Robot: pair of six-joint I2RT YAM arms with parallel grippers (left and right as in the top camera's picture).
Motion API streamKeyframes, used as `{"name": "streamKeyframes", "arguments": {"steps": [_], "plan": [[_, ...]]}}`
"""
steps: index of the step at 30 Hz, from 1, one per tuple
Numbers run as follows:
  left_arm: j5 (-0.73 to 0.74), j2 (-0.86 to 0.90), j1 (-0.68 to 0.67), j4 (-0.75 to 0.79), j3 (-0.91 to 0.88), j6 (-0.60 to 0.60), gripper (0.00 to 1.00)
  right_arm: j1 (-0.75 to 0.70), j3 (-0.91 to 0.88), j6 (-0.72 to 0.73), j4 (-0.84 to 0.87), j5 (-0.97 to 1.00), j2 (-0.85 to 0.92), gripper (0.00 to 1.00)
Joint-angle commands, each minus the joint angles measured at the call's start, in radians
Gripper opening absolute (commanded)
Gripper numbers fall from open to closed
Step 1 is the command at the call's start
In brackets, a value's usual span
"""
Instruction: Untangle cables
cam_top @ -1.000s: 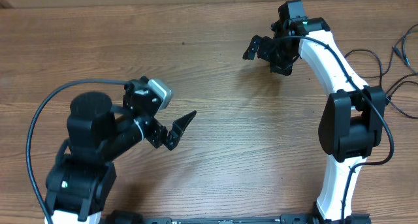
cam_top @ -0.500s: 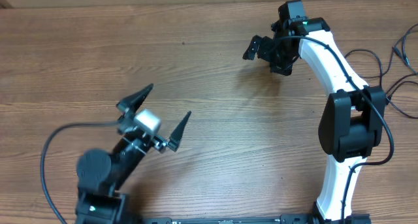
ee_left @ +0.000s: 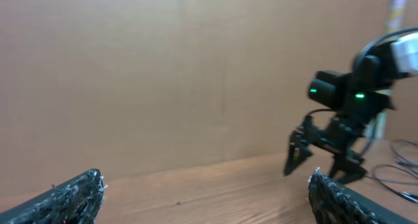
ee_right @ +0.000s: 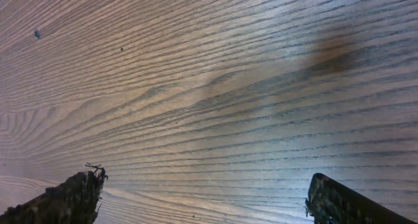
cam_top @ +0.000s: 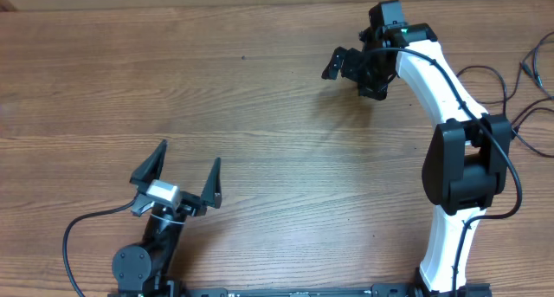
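Left fingers (cam_top: pixel 149 163) stand spread wide over the left middle part of the wooden worktop (cam_top: pixel 260 106), with only bare wood in the gap between the two dark tips. The wrist camera behind them looks level across the boards: both tips sit low in its corners, a plain brown wall rises ahead, and the other arm shows ahead and to their right, a green light on it.

Right fingers (cam_top: pixel 333 66) hang over the far side of the worktop, well apart from the left pair and pointing left, away from their own white-and-black right arm (cam_top: pixel 450 158). They too are opened wide and grip nothing. Their wrist camera looks straight down on streaked wood grain, one tip in each lower corner and a soft shadow on the boards up and to the right of the gap.

Thin black cables (cam_top: pixel 526 68) lie on the worktop far to the right of the right fingers, beyond the arm's elbow and at the very edge of the overhead view, which cuts them off. One small plug end shows there. Neither pair of fingers touches them, and how far the cords are looped together cannot be told.
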Motion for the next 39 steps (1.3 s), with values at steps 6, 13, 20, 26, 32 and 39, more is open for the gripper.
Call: {"name": "streamKeyframes", "arguments": {"steps": [6,13,20,26,32,39], "plan": [[-0.155,-0.106,0.030,-0.155,-0.048,-0.083,1.00,-0.003,0.014,0.000,0.006,0.007,-0.003,1.00],[-0.243,-0.215,0.031,-0.365,-0.048,-0.082,1.00,-0.003,0.014,-0.001,0.006,0.007,-0.003,1.00],[-0.290,-0.256,0.047,-0.539,-0.048,-0.066,1.00,-0.003,0.014,-0.001,0.006,0.007,-0.003,1.00],[-0.283,-0.256,0.064,-0.539,-0.048,-0.037,1.00,-0.003,0.014,-0.001,0.006,0.007,-0.003,1.00],[-0.284,-0.256,0.064,-0.539,-0.048,-0.036,1.00,-0.003,0.014,-0.001,0.006,0.007,-0.003,1.00],[-0.279,-0.256,0.064,-0.540,-0.048,-0.010,1.00,-0.003,0.014,-0.001,0.006,0.007,-0.003,1.00]]}}
